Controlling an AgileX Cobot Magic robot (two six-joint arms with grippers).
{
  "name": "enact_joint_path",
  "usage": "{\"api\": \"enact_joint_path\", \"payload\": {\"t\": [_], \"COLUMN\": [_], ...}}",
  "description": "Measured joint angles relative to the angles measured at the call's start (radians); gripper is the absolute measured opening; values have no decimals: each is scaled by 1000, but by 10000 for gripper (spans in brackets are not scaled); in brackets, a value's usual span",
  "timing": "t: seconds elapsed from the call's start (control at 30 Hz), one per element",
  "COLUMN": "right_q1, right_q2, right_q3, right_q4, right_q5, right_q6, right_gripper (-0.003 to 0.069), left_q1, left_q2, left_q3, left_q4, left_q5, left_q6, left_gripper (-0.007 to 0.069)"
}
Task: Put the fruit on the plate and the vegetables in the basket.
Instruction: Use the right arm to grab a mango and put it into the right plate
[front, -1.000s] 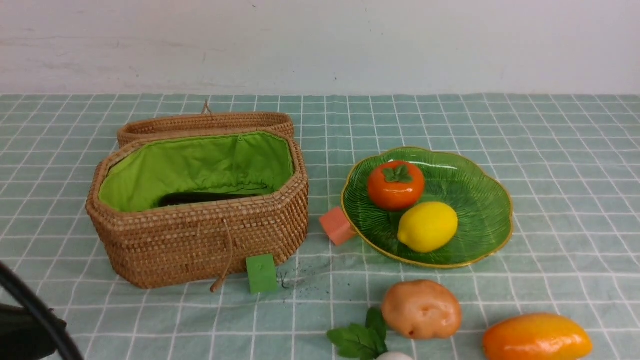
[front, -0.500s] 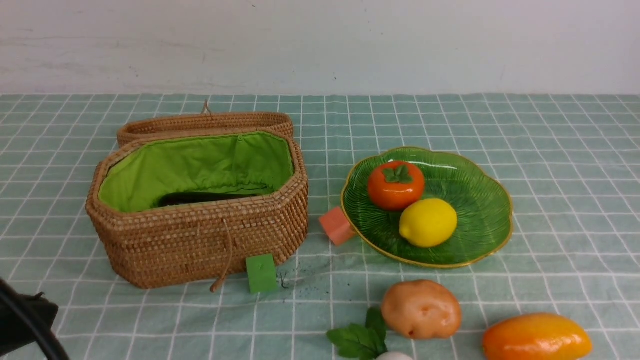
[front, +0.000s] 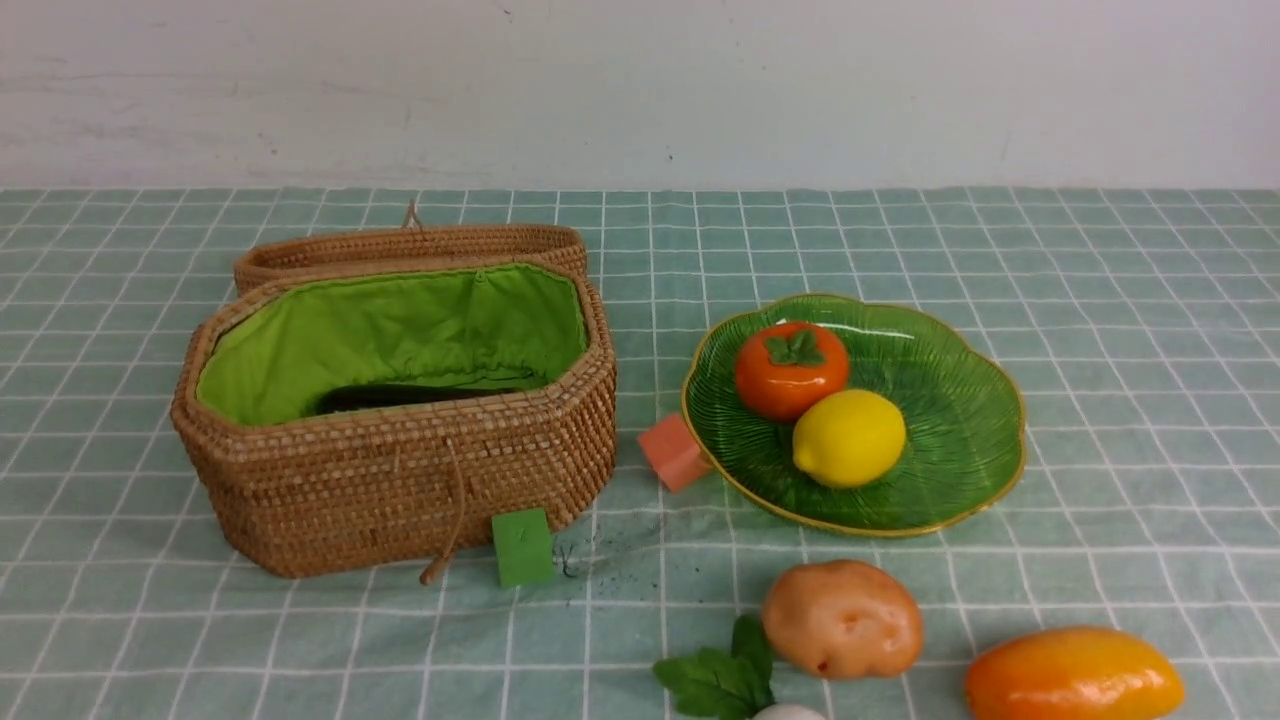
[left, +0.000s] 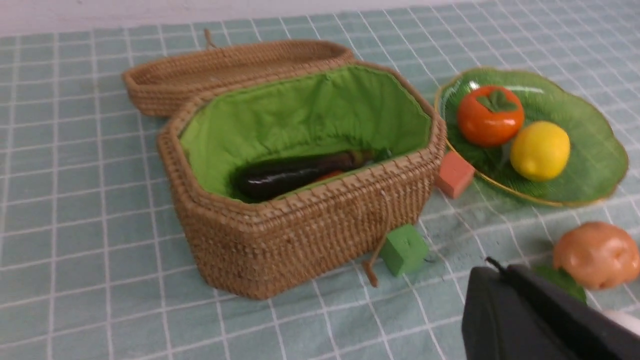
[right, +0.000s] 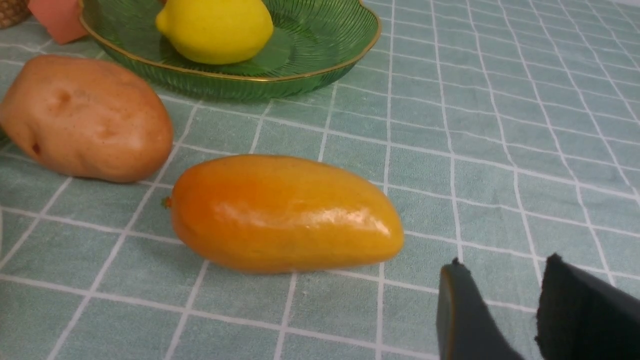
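Note:
On the green plate lie the persimmon and the lemon, touching each other. The mango rests on the cloth near the front right, beside the potato, the green leaves and a white vegetable. The open basket holds the dark eggplant with a bit of red under it. My left gripper is shut and empty, in front of the basket. My right gripper is open and empty, just short of the mango.
A salmon cube touches the plate's left rim. A green cube sits by the basket's cord at its front. The basket lid lies open behind it. Neither arm shows in the front view.
The left arm has slid out of the front view at the lower left. The lemon has rolled a little towards the persimmon.

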Motion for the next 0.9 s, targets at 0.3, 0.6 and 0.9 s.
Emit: {"api": "enact_joint_path", "payload": {"t": [0.3, 0.6, 0.9], "right_q1": [0, 0, 0], "right_q2": [0, 0, 0], "right_q3": [0, 0, 0], "right_q4": [0, 0, 0], "right_q5": [0, 0, 0], "right_q6": [0, 0, 0], "right_gripper": [241, 241, 241], "left_q1": [282, 380, 380], "left_q2": [-431, -499, -499], "left_q3": [498, 813, 824], "left_q4": [-98, -241, -119], "left_q5": [-376, -388, -365], "left_q6": [206, 278, 280], "left_gripper": [-13, -13, -13]}}
